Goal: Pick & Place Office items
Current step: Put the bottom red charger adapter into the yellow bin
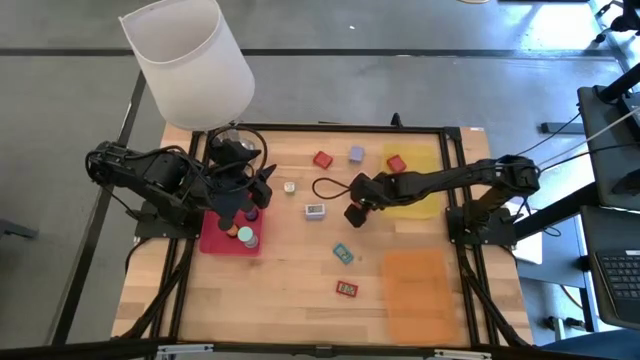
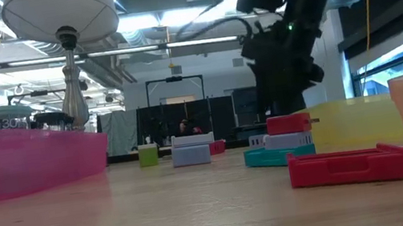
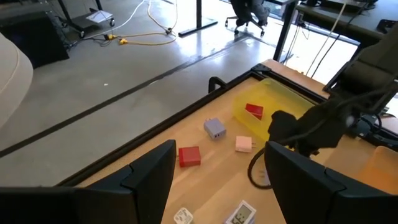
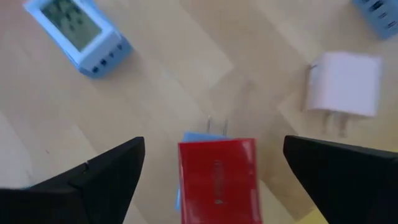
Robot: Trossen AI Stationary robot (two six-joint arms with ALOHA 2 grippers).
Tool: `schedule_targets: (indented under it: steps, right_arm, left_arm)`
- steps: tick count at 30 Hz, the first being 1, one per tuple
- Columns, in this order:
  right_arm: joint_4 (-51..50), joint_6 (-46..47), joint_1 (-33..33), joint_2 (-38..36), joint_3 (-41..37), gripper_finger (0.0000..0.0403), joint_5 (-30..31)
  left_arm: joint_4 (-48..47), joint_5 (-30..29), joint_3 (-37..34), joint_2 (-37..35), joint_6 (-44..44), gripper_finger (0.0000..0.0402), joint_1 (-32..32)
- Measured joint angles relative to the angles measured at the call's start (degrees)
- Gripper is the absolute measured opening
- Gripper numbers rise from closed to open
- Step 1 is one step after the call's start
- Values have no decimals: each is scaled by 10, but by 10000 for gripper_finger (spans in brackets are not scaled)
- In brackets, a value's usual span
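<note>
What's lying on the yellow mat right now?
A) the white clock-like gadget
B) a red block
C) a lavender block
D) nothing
B: in the high view a small red block lies on the yellow mat; the left wrist view shows the same, with the lavender block on bare wood beside it.
</note>
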Motion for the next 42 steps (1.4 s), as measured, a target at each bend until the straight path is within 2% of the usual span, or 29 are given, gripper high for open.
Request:
schedule_targets:
  steps: [7, 15, 27, 37, 42]
  right_arm:
    - [-1, 14, 0, 34, 0, 385, -11]
    - [-2, 30, 0, 37, 0, 377, -36]
    - [-11, 29, 0, 37, 0, 306, -34]
    - [-45, 26, 0, 35, 1, 217, -31]
    - [-64, 26, -2, 1, 0, 211, -30]
  left_arm:
    - [0, -2, 0, 0, 0, 242, 0]
    - [0, -6, 0, 0, 2, 242, 0]
    - [-3, -36, 0, 0, 2, 242, 0]
    - [-3, -36, 0, 0, 2, 242, 0]
    - [-3, -36, 0, 0, 2, 242, 0]
